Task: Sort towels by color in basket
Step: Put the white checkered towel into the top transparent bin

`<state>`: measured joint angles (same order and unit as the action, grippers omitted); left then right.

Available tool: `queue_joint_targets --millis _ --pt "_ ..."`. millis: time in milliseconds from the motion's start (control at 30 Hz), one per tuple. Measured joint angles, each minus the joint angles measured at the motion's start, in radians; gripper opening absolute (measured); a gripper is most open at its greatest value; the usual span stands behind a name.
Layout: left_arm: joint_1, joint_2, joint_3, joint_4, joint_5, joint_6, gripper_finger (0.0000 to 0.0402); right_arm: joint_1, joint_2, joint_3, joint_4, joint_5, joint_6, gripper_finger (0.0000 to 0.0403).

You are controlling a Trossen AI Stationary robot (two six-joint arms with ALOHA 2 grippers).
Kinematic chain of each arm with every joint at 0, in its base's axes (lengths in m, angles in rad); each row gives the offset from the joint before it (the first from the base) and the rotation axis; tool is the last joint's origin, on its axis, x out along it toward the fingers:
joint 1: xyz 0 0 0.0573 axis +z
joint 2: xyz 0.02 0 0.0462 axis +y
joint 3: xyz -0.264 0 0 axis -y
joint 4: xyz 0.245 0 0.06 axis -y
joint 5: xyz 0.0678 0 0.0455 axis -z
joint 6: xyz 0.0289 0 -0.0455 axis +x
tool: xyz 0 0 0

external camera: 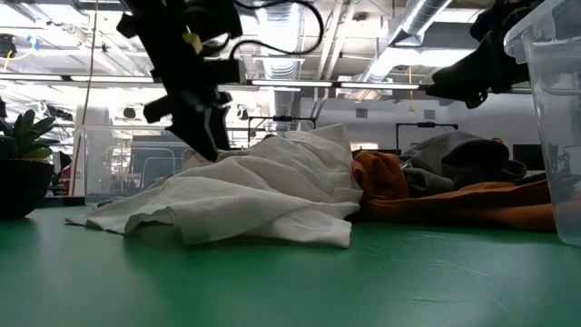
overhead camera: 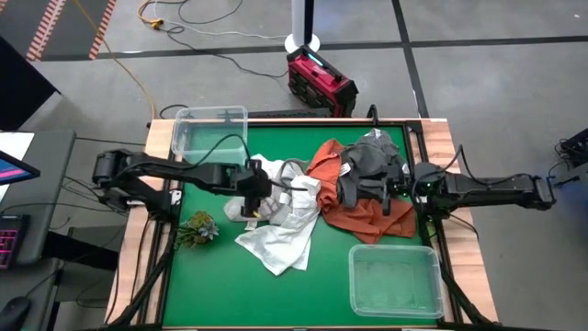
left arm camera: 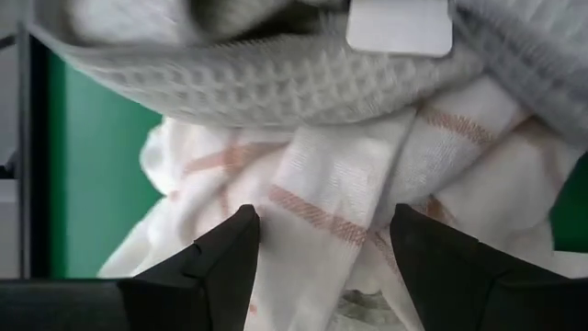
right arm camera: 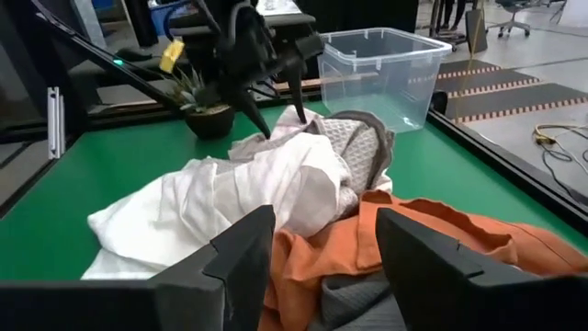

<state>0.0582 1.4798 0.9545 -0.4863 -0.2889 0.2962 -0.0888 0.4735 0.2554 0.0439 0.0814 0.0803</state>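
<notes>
Green table (overhead camera: 211, 276): towels (overhead camera: 317, 198) heaped between both arms' open jaws, left over white, right over orange.

Towels (overhead camera: 317, 198) heaped mid-table, one bin (overhead camera: 209, 131) at the far left corner, another bin (overhead camera: 395, 280) at the near right corner, plant (overhead camera: 197, 228) by the left edge.

A crumpled white towel (external camera: 245, 195) lies heaped on the green table (external camera: 272, 282), its edges spread flat toward the left. The left gripper (external camera: 207, 136) hangs over the heap's left shoulder, fingers pointing down at the cloth. Behind and to the right sit a rust orange towel (external camera: 454, 204) and a dark grey towel (external camera: 458, 162) — bunched together. A clear plastic bin (external camera: 554, 118) stands at the right edge; a potted plant (external camera: 23, 173) at the left.
</notes>
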Motion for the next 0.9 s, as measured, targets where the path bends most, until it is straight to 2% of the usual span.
queue_joint_targets --millis 100,167,233,333,400,500,667,900 --pt "0.0 0.029 0.0 0.004 -0.062 -0.004 0.0232 0.009 0.011 0.0 0.019 0.0 -0.002 0.0224" --pt "-0.002 0.029 0.0 0.004 -0.108 0.007 0.0211 0.011 0.025 0.0 0.036 0.0 -0.003 0.0223" --pt "-0.003 0.017 0.0 0.014 -0.132 0.022 0.0165 0.01 0.042 0.0 0.052 0.0 -0.004 0.0223" --pt "-0.003 -0.013 0.0 0.025 -0.134 0.011 0.0055 0.01 0.066 0.0 0.078 0.0 -0.004 0.0223" --pt "-0.004 -0.044 0.0 0.027 -0.128 -0.003 0.0017 0.008 0.08 0.0 0.077 0.0 -0.003 0.0223" --pt "-0.004 -0.12 0.0 0.042 -0.104 -0.017 0.0005 0.008 0.099 0.0 0.089 0.0 -0.003 0.0223" --pt "-0.003 -0.316 0.0 0.146 -0.103 -0.043 0.0003 0.008 0.124 0.0 0.133 0.0 -0.002 0.0223" --pt "-0.003 -0.559 0.0 0.498 -0.104 -0.008 0.0002 0.008 0.124 0.0 0.15 0.0 -0.002 0.0223"
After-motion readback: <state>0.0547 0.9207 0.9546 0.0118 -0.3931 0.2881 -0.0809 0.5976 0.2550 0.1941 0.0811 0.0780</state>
